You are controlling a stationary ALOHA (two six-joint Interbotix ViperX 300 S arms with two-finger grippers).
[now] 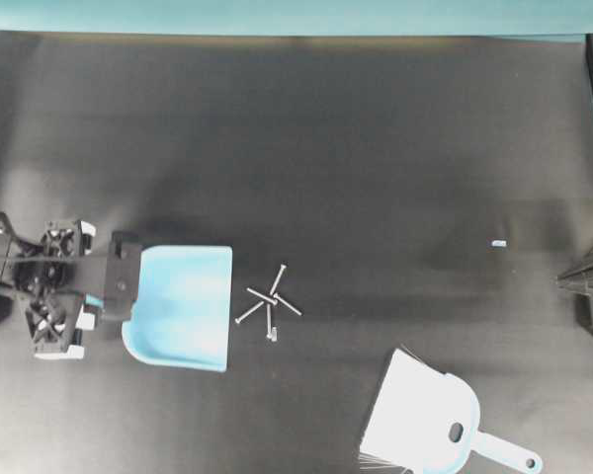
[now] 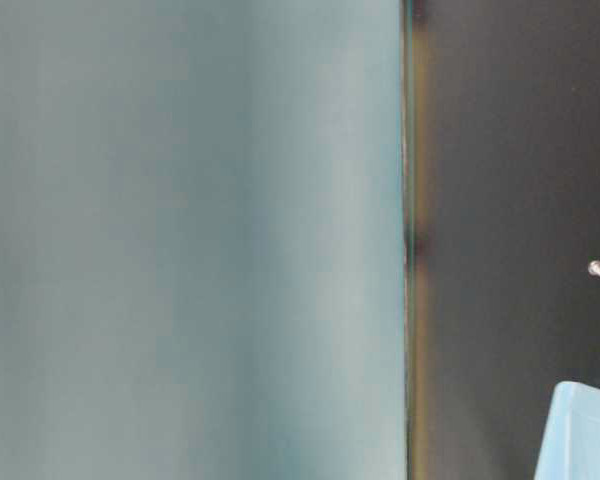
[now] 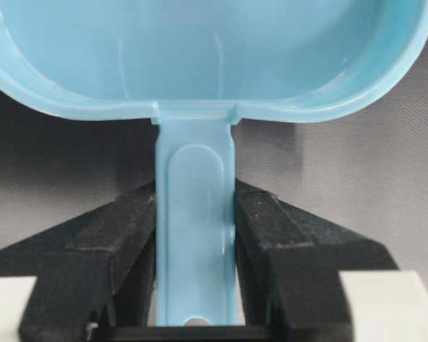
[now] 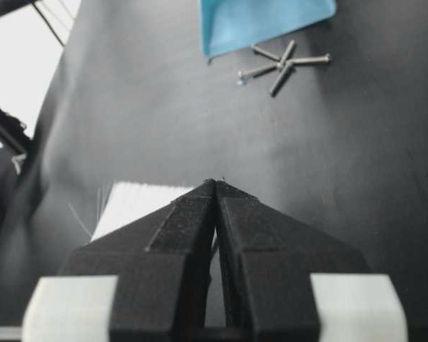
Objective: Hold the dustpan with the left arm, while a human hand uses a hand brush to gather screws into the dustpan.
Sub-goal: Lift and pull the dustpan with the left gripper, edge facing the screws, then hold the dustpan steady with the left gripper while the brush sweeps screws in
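1. Nearest the lens in the left wrist view, the left tool (image 3: pixel 195 235) is clamped on the dustpan's (image 1: pixel 183 306) flat handle.
2. That dustpan sits at the left of the table (image 1: pixel 326 148), its straight edge facing right toward the screws (image 1: pixel 271 301) just beside it.
3. Lying at the near right, well apart, is the hand brush (image 1: pixel 430 415).
4. At the table's right edge, away from the brush, the right tool (image 4: pixel 215 187) has its jaws pressed together, empty.
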